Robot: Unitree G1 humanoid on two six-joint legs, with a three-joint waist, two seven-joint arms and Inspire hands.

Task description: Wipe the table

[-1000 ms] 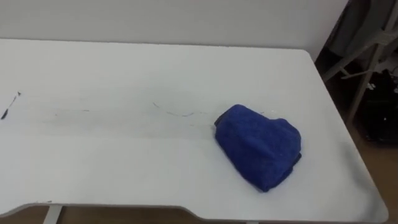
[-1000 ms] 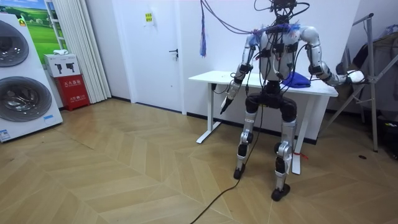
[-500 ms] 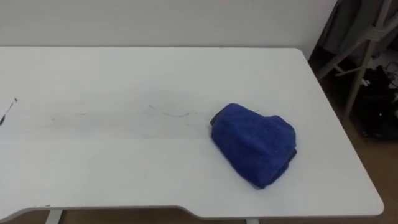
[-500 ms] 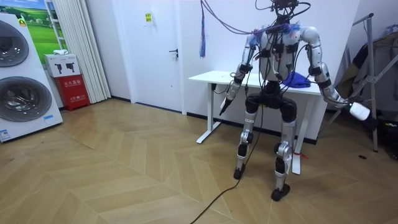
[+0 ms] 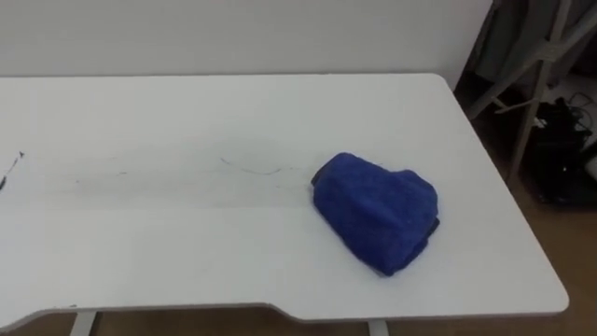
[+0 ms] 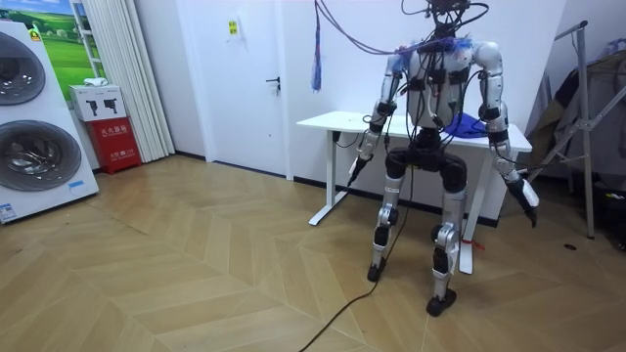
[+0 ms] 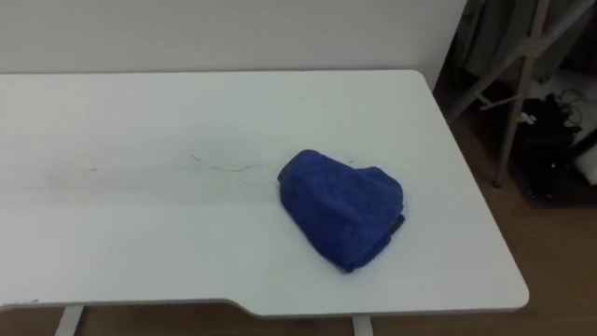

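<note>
blue cloth (image 5: 376,213) lies bunched on the table (image 5: 168,103), right of centre (long axis slanting toward the front edge); right hand (image 6: 525,194), nearer, and left hand (image 6: 356,164) hang loose-fingered and empty beside the robot

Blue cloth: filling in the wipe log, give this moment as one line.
blue terry cloth: bunched on white table, untouched | left hand: hangs at side | right hand: hangs at side

Robot upright on both legs, back to room camera. Right arm hangs at side, elbow slightly bent, forearm angled outward. Right hand (image 6: 524,196) below hip level, fingers straight, pointing down. Left arm bent at elbow, left hand (image 6: 358,160) near hip.
</note>
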